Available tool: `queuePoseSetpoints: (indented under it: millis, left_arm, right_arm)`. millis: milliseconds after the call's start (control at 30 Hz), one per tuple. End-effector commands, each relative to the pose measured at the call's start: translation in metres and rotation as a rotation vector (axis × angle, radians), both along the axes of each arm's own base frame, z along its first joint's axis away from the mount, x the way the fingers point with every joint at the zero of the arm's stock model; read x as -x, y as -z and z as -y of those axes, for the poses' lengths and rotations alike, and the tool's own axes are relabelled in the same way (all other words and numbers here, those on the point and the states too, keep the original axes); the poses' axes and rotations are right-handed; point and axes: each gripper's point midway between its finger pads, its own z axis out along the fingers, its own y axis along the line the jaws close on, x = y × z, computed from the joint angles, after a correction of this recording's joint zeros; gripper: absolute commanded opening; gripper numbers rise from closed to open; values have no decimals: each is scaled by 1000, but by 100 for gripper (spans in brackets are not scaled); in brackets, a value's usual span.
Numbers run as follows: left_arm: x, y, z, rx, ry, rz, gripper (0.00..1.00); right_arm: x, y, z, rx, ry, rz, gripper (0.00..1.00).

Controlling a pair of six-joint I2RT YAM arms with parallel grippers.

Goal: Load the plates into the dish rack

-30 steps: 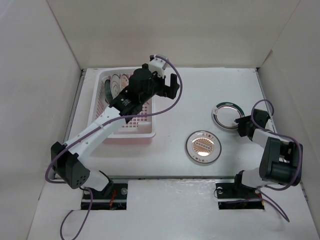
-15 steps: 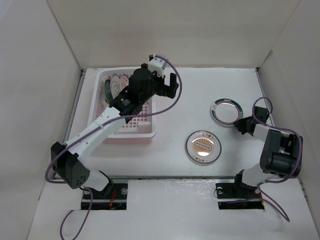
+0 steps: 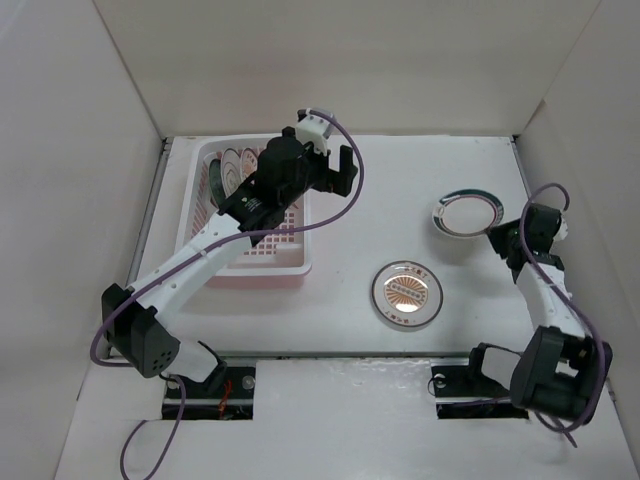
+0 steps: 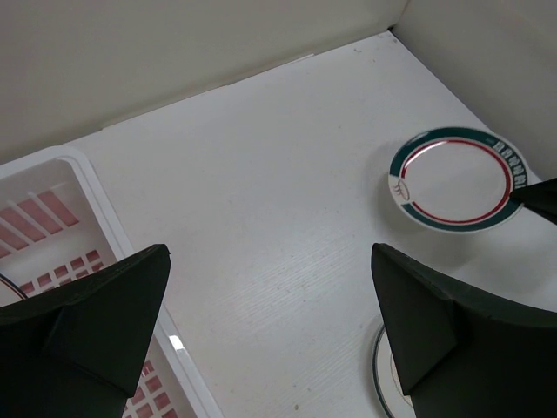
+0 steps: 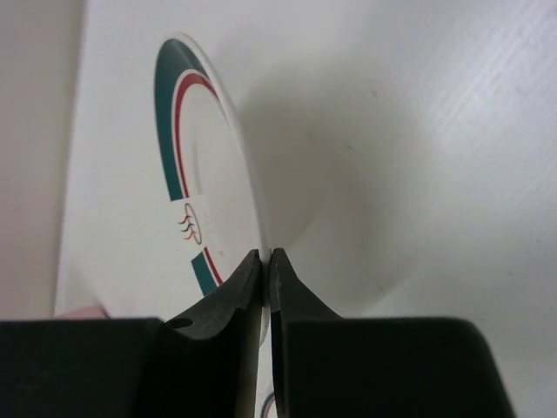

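Note:
The pale pink dish rack [image 3: 262, 262] stands at the far left and holds several plates [image 3: 236, 163] upright at its back. My left gripper [image 3: 340, 172] hovers open and empty over the rack's right rim; its wrist view shows the rack's corner [image 4: 87, 187]. My right gripper [image 3: 497, 233] is shut on the rim of a white plate with a green and red rim [image 3: 466, 212], held tilted above the table. This plate shows in the left wrist view [image 4: 452, 178] and edge-on in the right wrist view [image 5: 209, 200], pinched by my right gripper [image 5: 265, 261]. An orange sunburst plate [image 3: 405, 293] lies flat at centre right.
Tall white walls close in the table on the left, back and right. The right wall stands close beside the right arm. The rim of the flat plate [image 4: 380, 370] shows below the left gripper's right finger [image 4: 452, 322].
The right gripper has lifted the green-rimmed plate off the table and tilted it, and the arm has swung toward the right wall. The left arm has barely moved.

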Motion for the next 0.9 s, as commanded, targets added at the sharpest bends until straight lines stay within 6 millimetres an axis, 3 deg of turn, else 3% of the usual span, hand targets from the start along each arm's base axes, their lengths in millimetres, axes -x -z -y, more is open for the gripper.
queuePoseSetpoints:
  millis: [0, 133, 200, 233, 267, 300, 333, 467, 600, 800, 867]
  left_arm:
    - [4, -42, 4, 101, 24, 76, 100]
    - [15, -40, 22, 145, 133, 74, 100]
    - [14, -40, 26, 170, 180, 77, 100]
    - [14, -32, 30, 181, 206, 56, 100]
    - [21, -38, 37, 210, 284, 67, 100]
    - [21, -30, 39, 215, 310, 51, 100]
    - [21, -34, 38, 223, 327, 64, 100]
    - [17, -24, 45, 225, 364, 34, 100]
    - [14, -12, 50, 213, 395, 1, 100]
    - [9, 3, 55, 211, 417, -34, 100]
    - [12, 4, 59, 209, 448, -47, 92]
  right_arm:
    - [-14, -85, 12, 162, -22, 219, 0]
    - [-21, -132, -6, 255, -181, 402, 0]
    - [-22, -138, -31, 223, -317, 474, 0]
    - [-26, -160, -42, 257, -388, 589, 0]
    - [-22, -170, -64, 236, -513, 658, 0]
    - [-20, -177, -74, 231, -562, 704, 0]
    - [-20, -197, -84, 273, -613, 800, 0]
    - [1, -230, -126, 328, -797, 999, 0]
    - [16, -244, -167, 282, -983, 1083, 0]
    - [28, -256, -201, 244, -1123, 1143, 0]
    - [32, -254, -215, 217, -1172, 1146, 0]
